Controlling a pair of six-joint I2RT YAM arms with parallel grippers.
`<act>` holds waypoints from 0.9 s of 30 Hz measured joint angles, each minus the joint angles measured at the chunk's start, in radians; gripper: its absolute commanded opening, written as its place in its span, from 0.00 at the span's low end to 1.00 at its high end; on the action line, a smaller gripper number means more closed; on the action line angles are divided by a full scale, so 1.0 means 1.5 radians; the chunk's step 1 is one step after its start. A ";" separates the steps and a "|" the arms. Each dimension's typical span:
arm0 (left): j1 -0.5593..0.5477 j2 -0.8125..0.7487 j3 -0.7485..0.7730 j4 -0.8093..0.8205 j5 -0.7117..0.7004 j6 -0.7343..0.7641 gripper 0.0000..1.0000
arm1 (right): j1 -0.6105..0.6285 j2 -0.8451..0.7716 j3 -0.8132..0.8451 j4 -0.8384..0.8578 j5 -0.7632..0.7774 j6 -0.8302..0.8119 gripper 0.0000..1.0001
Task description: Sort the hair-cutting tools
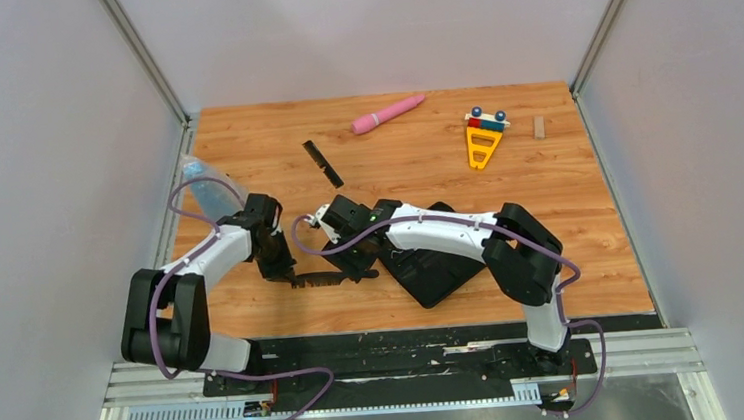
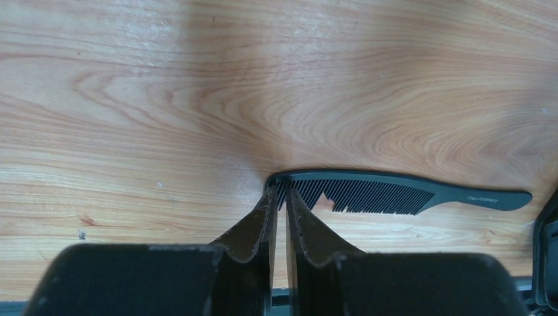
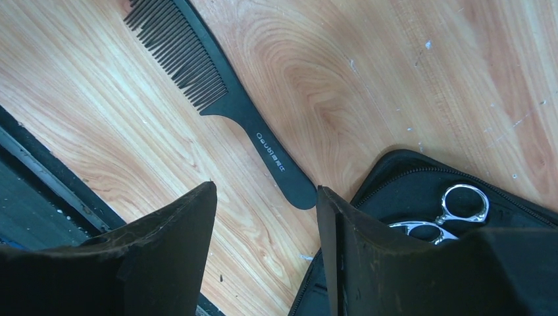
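A black comb with a handle (image 2: 395, 191) lies on the wood table (image 1: 548, 206) near the front edge. My left gripper (image 2: 279, 192) has its jaws drawn almost together, pinching the comb's tooth end (image 1: 318, 278). At the comb's right end, my right gripper (image 3: 265, 188) stands open over the comb's handle, near its tip (image 3: 296, 187). Silver scissors (image 3: 454, 214) lie inside the open black zip case (image 1: 438, 265) beside the right finger. A second, straight black comb (image 1: 322, 163) lies farther back on the table.
A pink wand (image 1: 388, 113) lies at the back centre. A yellow toy with coloured knobs (image 1: 484, 139) and a small wooden block (image 1: 539, 127) sit at the back right. A clear plastic item (image 1: 208, 188) rests at the left edge. Grey walls close in the table.
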 measured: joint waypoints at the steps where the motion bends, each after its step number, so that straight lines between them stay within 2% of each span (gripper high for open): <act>1: -0.001 0.003 0.000 0.000 -0.001 0.000 0.16 | 0.000 0.003 0.000 0.000 0.000 -0.001 0.59; 19: -0.013 0.012 -0.001 0.001 -0.014 0.000 0.11 | -0.001 0.043 -0.014 -0.009 0.003 -0.076 0.58; 27: -0.014 0.012 0.000 0.001 -0.017 0.000 0.11 | -0.007 0.056 -0.009 -0.024 0.008 -0.106 0.54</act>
